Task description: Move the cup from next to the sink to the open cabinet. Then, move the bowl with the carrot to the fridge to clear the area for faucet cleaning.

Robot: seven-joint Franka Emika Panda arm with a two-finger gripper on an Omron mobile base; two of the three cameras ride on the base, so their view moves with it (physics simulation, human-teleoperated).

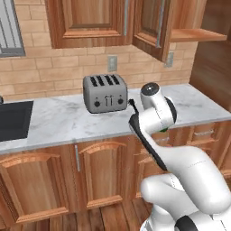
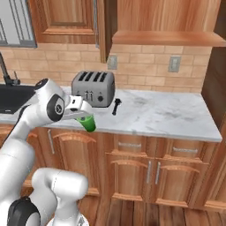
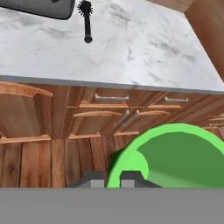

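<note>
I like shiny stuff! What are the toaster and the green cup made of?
The toaster looks like brushed grey metal, with a dull sheen and dark slots. The cup looks like smooth plastic: flat bright green, no shine or pattern. Being rendered, both are guesses.

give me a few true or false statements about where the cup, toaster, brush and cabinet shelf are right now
1. The green cup is held by the fingers, out in front of the counter edge. True.
2. The cup stands on the open cabinet shelf. False: that shelf is bare and the cup is well below it, at counter height.
3. A grey toaster sits on the marble counter against the brick wall. True.
4. The black brush lies inside the sink. False: it lies on the counter just beside the toaster, on the side away from the sink.
5. The cup is lying on the counter on its side. False: it is in the air, off the counter.
</note>
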